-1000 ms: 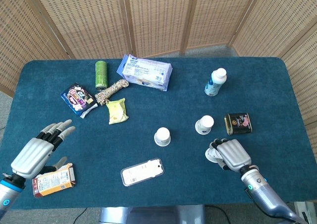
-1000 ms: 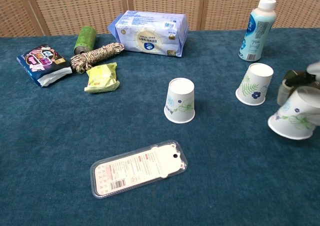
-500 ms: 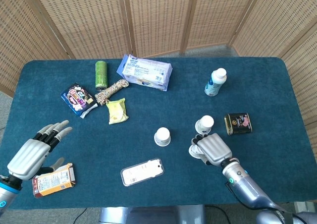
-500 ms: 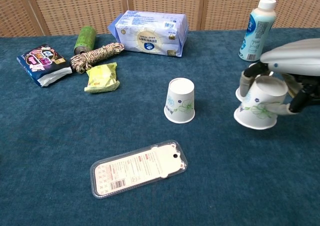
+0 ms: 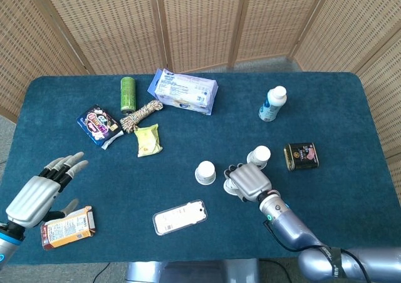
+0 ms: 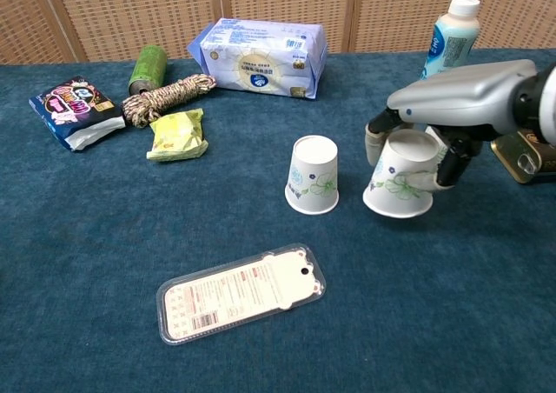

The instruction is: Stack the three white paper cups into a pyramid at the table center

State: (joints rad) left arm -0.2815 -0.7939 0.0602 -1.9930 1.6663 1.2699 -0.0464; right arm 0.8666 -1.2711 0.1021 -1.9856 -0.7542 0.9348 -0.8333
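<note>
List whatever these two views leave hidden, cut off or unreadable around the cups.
- Held cup: in the head view the right hand covers it almost fully.
- Third cup: in the chest view the right hand hides it.
- Whether the held cup touches the table: neither view settles it.
- Left hand: outside the chest view.
- Print on the flat packet: too small to read.
</note>
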